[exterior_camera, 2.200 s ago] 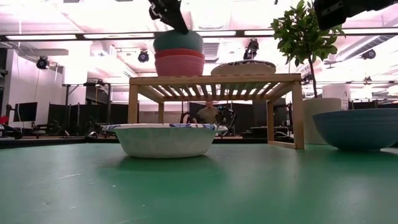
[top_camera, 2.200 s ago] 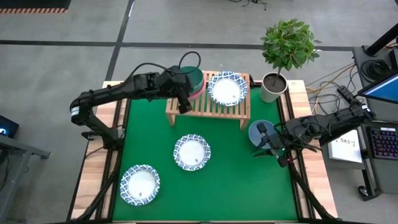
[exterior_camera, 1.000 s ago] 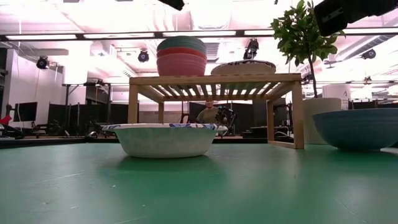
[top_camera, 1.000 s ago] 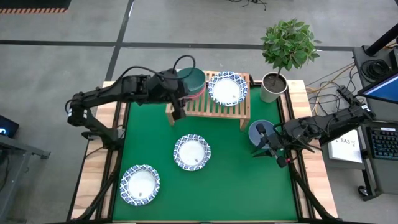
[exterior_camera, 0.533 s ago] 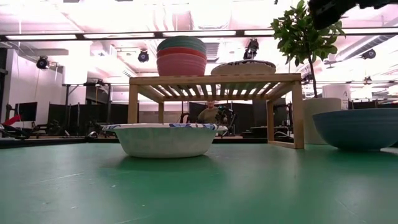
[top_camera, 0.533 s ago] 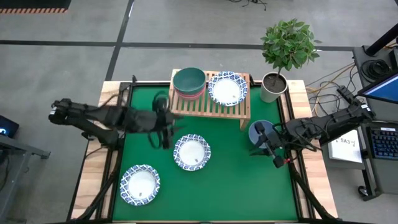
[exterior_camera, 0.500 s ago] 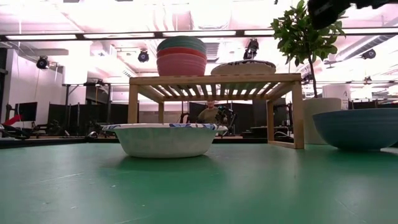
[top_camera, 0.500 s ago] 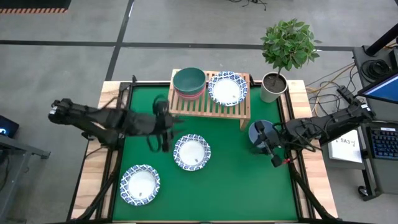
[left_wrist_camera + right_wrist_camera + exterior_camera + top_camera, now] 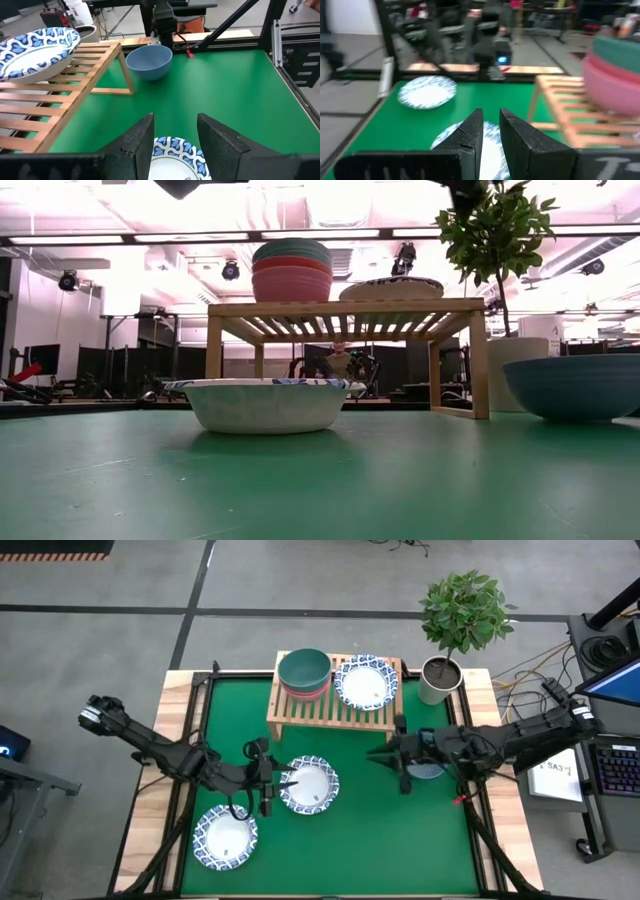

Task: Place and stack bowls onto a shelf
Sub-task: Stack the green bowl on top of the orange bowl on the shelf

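A paper (image 9: 561, 768) beside the table bears writing, seemingly too small to read.

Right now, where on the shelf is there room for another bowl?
The shelf is bare only along its front slats. Its left holds the stacked bowls, its right the patterned bowl; best stack on that one.

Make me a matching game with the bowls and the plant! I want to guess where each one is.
Things:
1. teal bowl
2. blue bowl
3. plant
4. pink bowl

Places:
A. on the mat by the shelf's right leg
B. bottom of the shelf stack
C. top of the shelf stack
D. on the mat, at its far right corner

Pairs: 1-C, 2-A, 3-D, 4-B
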`<state>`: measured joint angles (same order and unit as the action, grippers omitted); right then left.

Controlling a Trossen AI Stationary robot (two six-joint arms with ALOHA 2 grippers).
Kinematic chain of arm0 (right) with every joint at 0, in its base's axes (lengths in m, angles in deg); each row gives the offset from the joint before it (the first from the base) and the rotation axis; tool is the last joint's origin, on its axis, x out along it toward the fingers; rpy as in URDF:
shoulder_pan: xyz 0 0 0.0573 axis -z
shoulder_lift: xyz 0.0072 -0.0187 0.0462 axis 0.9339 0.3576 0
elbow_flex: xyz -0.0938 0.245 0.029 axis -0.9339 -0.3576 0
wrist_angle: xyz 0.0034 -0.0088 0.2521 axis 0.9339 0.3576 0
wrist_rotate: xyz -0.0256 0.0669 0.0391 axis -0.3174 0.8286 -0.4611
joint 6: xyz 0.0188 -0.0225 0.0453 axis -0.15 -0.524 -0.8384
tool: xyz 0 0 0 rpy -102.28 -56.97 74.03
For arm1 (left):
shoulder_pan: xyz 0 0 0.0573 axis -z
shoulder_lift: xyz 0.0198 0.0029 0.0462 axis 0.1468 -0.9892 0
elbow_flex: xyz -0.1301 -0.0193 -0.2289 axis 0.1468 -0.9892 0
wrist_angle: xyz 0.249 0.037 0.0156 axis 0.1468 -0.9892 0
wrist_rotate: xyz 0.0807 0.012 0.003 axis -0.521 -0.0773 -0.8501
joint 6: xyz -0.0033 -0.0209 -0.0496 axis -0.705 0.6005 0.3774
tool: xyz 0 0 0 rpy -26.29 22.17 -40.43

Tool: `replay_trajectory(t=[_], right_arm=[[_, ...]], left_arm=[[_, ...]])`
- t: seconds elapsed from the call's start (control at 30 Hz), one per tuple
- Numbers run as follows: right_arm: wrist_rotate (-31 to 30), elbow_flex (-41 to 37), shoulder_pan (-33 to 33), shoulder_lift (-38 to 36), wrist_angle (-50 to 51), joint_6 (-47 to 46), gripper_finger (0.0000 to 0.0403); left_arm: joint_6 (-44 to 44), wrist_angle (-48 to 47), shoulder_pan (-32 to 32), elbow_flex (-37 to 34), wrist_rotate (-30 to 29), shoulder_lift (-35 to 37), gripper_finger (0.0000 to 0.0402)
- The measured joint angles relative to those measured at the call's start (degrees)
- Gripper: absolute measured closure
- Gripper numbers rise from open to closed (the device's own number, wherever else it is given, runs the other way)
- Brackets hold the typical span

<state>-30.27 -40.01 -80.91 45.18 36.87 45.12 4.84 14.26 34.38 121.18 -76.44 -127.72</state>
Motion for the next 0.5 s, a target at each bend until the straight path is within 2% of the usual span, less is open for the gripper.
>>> replay_trajectory(t=[0.37, 0.5], right_arm=[[-1.1, 22.4, 14.4, 20.5, 0.2, 6.4, 0.0350], [1.1, 29.8, 19.3, 27.3, 0.1, 7.8, 0.0350]], left_arm=[[-0.2, -0.7, 0.5, -0.3, -0.4, -0.1, 0.0269], [-2.0, -0.9, 1.2, -1.6, -0.3, 0.2, 0.0269]])
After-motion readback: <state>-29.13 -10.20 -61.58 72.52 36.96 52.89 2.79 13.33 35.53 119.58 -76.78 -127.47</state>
